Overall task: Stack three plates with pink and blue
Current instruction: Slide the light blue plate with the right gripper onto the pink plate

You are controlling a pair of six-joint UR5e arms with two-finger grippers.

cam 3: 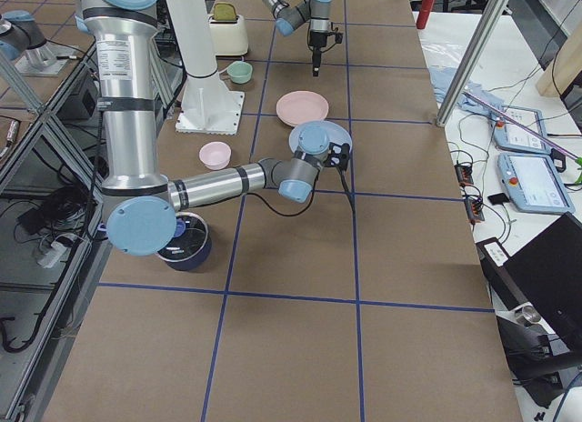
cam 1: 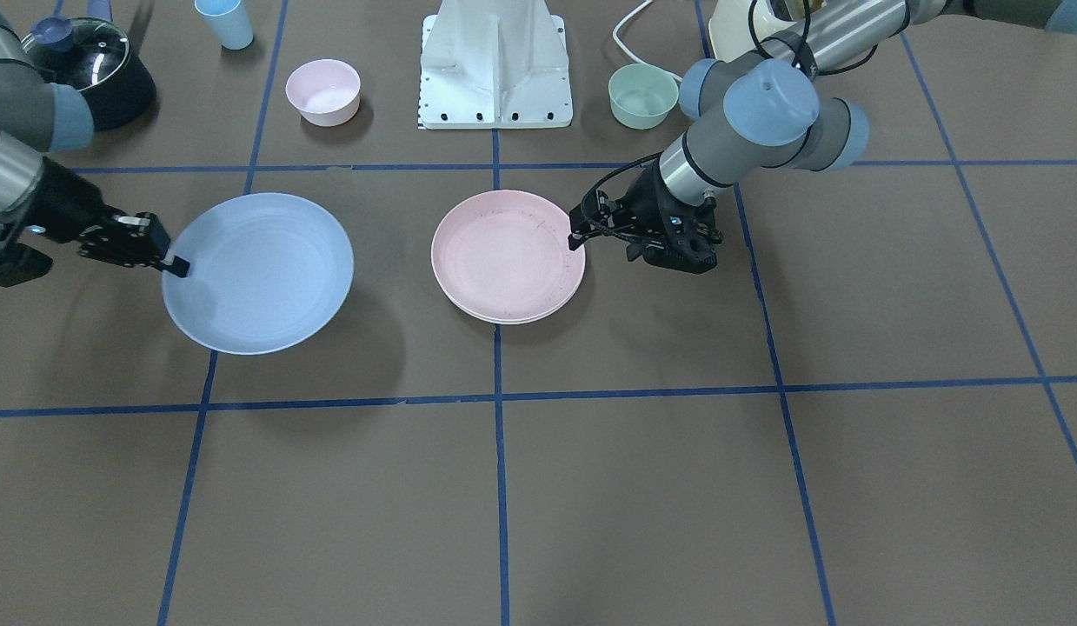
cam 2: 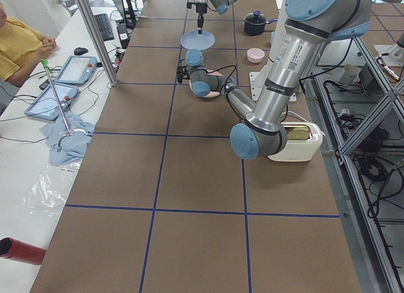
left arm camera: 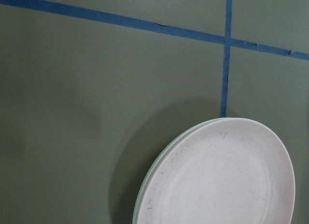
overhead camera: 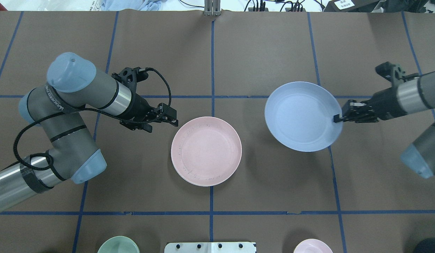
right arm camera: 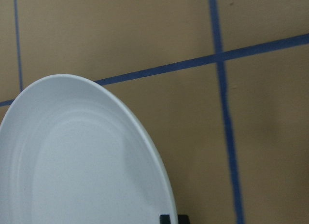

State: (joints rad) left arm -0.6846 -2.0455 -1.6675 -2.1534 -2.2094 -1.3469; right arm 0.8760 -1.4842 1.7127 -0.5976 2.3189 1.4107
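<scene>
**Holding the blue plate (overhead camera: 303, 116) out to one side of the pink plate (overhead camera: 206, 155)**

Leaving bare table (overhead camera: 273, 182) between the two, with the pink bowl (cam 1: 322, 91) and green bowl (cam 1: 642, 96) well apart at the robot's edge. Pinching the blue plate's rim in the right gripper (overhead camera: 338, 118), jaws closed on it, holding it tilted above the table. Hovering the left gripper (overhead camera: 173, 121) just beside the pink plate's rim, jaws wide open, gripping nothing. Resting the scuffed pink plate on the cream-white plate (left arm camera: 143, 183) at mid-table.
</scene>
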